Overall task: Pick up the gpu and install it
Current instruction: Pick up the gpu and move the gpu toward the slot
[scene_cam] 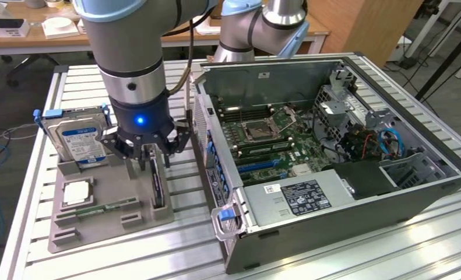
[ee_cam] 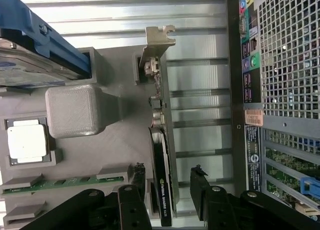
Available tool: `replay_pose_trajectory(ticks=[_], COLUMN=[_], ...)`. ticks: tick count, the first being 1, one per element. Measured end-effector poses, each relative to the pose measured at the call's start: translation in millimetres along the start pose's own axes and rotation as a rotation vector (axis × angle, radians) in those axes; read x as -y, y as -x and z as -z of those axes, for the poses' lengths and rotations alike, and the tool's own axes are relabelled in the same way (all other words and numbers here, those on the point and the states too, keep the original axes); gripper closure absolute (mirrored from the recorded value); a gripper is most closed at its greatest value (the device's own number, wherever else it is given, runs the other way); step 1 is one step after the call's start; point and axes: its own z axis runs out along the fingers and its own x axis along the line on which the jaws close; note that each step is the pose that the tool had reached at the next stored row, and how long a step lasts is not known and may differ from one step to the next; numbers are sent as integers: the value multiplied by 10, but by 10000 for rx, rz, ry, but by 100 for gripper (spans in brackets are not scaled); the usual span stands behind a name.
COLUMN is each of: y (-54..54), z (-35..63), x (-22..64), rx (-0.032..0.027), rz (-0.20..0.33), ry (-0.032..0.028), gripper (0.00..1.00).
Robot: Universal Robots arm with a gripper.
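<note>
Tray of grey plastic at the exterior view's left holds a boxy silver hard drive. Right of it the thin dark gpu stands on edge in that tray; I have my black gripper spread open astride it.

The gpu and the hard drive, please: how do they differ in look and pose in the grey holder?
The gpu is a thin dark card with a silvery bracket at one end; the hard drive is a boxy silver block with a blue-and-white label. The open gripper straddles the gpu; the hard drive stands clear of it. Both stand on edge in slots of the grey holder.
</note>
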Motion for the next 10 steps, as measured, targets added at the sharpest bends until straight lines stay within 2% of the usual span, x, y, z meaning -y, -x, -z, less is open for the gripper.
replay_pose_trajectory(ticks=[10], y=[-8], z=[-135], x=[6], rx=[33], rz=[1], ry=[3], gripper=[51])
